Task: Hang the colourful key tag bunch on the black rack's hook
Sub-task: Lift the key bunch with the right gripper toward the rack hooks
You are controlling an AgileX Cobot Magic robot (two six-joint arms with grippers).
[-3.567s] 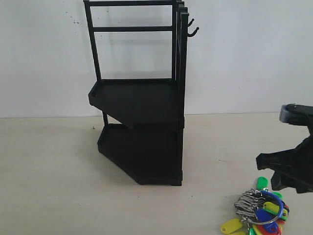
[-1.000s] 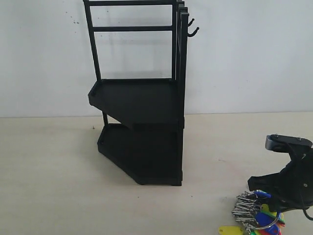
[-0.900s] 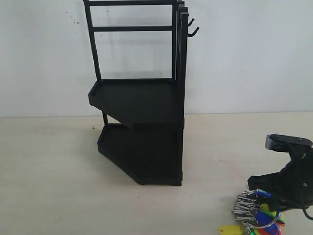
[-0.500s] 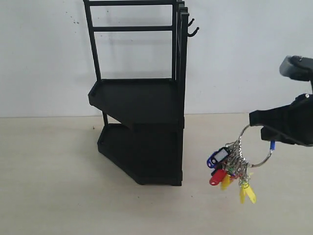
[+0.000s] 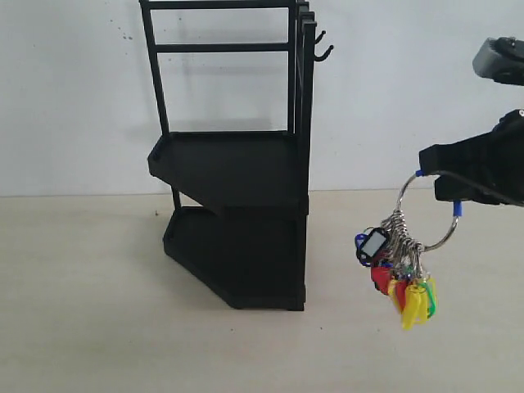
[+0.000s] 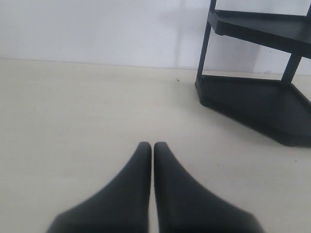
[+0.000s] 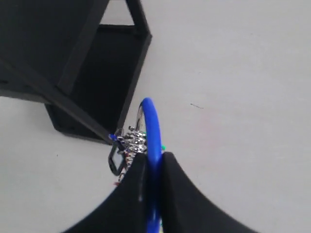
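- R pincer (image 5: pixel 431 173): clenched on the big ring (image 7: pixel 151 124). In the wrist view the blue sleeve runs between its closed fingers.
- Key bunch (image 5: pixel 400 266): hangs free under that ring, tags pointing down. It's right of the rack (image 5: pixel 237 172), about level w/ the rack's lower half, and clear of the table (image 5: pixel 82 327).
- Hook (image 5: pixel 325 54): at the rack's top right corner, tip turned up, smaller twin (image 5: pixel 319 37) just beside it. From your pincer it lies up and toward the rack, well apart.
- Likely next move: lift until the ring's lower arc is above the tip, then move in toward the rack.
- R arm pose: reaches in from the rack's right, fingers pointing at the rack, angled down.
- L pincer (image 6: pixel 151 146): closed, empty, low over the table facing the open space left of the rack. The R arm has the job.
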